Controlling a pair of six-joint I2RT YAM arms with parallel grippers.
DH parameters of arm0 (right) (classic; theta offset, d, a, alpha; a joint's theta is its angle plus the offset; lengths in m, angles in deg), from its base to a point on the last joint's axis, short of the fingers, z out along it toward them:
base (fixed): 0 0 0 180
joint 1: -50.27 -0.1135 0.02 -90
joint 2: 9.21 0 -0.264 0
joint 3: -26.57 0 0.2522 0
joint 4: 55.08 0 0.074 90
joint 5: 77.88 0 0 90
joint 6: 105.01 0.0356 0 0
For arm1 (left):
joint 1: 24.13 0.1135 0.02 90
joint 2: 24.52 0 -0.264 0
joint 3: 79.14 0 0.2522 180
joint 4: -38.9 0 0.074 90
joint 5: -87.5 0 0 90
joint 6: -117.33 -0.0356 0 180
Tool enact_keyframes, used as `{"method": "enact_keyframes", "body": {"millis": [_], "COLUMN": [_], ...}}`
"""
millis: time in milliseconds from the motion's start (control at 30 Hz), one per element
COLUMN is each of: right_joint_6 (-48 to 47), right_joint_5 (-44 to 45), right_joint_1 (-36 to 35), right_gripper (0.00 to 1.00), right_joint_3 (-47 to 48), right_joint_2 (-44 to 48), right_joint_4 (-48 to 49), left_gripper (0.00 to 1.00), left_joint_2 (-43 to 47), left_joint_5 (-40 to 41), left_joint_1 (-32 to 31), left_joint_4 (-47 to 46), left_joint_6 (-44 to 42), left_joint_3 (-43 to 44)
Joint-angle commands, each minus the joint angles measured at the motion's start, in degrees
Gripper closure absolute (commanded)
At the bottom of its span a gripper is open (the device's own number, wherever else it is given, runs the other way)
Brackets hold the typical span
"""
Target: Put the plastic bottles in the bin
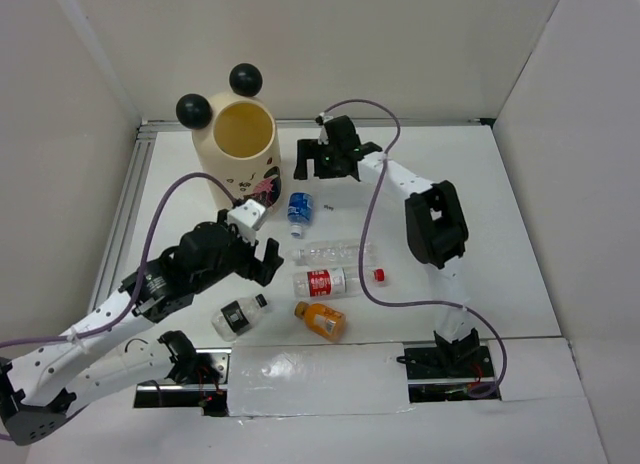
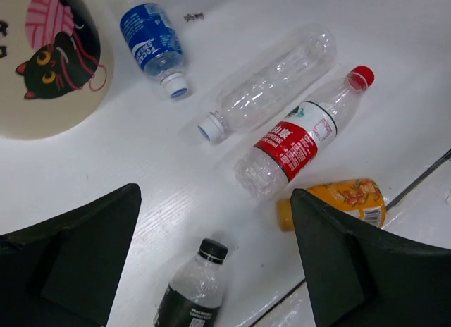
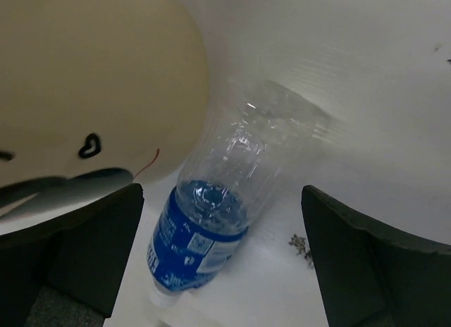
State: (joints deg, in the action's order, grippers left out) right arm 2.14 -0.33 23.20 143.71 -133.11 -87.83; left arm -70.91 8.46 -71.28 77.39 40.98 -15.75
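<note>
Five plastic bottles lie on the white table. The blue-label bottle [image 1: 299, 209] lies by the foot of the bin [image 1: 240, 149]. The plain clear bottle [image 1: 335, 252], red-label bottle [image 1: 330, 282], short orange bottle [image 1: 322, 321] and black-label bottle [image 1: 240, 315] lie nearer the arms. A sixth bottle is not in view. My left gripper [image 1: 255, 249] is open and empty, hovering above the black-label bottle [image 2: 194, 288]. My right gripper [image 1: 330, 164] is open and empty above the blue-label bottle [image 3: 204, 228], beside the bin [image 3: 91, 80].
The bin's cat print [image 2: 49, 59] faces the bottles. A small dark speck [image 3: 301, 246] lies on the table right of the blue-label bottle. A taped strip [image 1: 310, 369] and the arm bases run along the near edge. White walls enclose the table.
</note>
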Motion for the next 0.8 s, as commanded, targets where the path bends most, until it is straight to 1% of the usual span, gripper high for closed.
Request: {"method": "enact_keyframes", "body": {"millis": [0, 67, 233, 300, 333, 400, 500, 533, 567, 600, 633, 667, 733, 767], "right_joint_6": [6.22, 6.93, 7.64, 8.17, 8.17, 8.17, 9.39, 9.40, 9.40, 10.70, 10.71, 11.32, 11.33, 10.81], "right_joint_5": [6.20, 6.82, 12.09, 11.57, 9.65, 9.11, 4.12, 1.75, -2.10, -3.71, -7.64, -9.33, -12.06, -14.08], "right_joint_1": [-0.43, -0.97, -2.20, -2.20, -2.72, -2.73, -1.59, -0.28, 0.43, 1.13, 2.71, 3.51, 5.96, 6.76], "right_gripper": [0.00, 0.00, 0.00, 0.00, 0.00, 0.11, 0.29, 0.43, 0.50, 0.56, 0.66, 0.71, 0.77, 0.83], "right_joint_3": [4.38, 5.87, 8.25, 8.77, 8.78, 8.78, 7.38, 6.67, 6.14, 6.14, 4.49, 3.77, 2.46, 2.45], "right_joint_2": [-3.36, -5.46, -9.43, -11.36, -11.98, -13.29, -12.61, -12.08, -11.55, -11.02, -9.54, -8.48, -4.98, -3.73], "right_joint_4": [1.67, 1.67, 1.67, 2.36, 2.89, 3.59, 4.30, 4.30, 4.83, 4.83, 4.83, 5.44, 5.45, 5.45], "left_gripper": [0.00, 0.00, 0.00, 0.00, 0.00, 0.00, 0.00, 0.00, 0.00, 0.00, 0.00, 0.00, 0.00, 0.00], "left_joint_2": [4.90, 4.91, 4.91, 3.68, 2.63, 0.88, -0.27, -0.28, -0.28, -0.89, -0.89, -0.89, -1.60, -2.12], "left_joint_5": [4.41, 4.94, 4.95, 3.64, 3.11, 0.92, -2.33, -2.96, -3.66, -4.19, -4.19, -4.80, -4.81, -4.81], "left_joint_1": [-1.35, -1.36, -1.36, -1.36, -1.36, -1.36, -1.36, -1.36, -1.36, -1.36, -1.88, -1.89, -2.50, -2.50], "left_joint_4": [4.00, 5.15, 6.56, 7.09, 7.09, 7.09, 7.09, 6.48, 6.47, 5.95, 5.94, 5.42, 5.42, 5.42], "left_joint_6": [4.54, 6.21, 6.74, 5.17, 4.46, 1.75, -0.98, -2.73, -3.62, -4.33, -5.38, -5.91, -6.44, -7.23], "left_joint_3": [1.61, 1.09, 0.56, 0.56, 0.04, -0.50, -1.73, -2.42, -2.43, -2.95, -3.48, -3.48, -3.48, -3.48]}}
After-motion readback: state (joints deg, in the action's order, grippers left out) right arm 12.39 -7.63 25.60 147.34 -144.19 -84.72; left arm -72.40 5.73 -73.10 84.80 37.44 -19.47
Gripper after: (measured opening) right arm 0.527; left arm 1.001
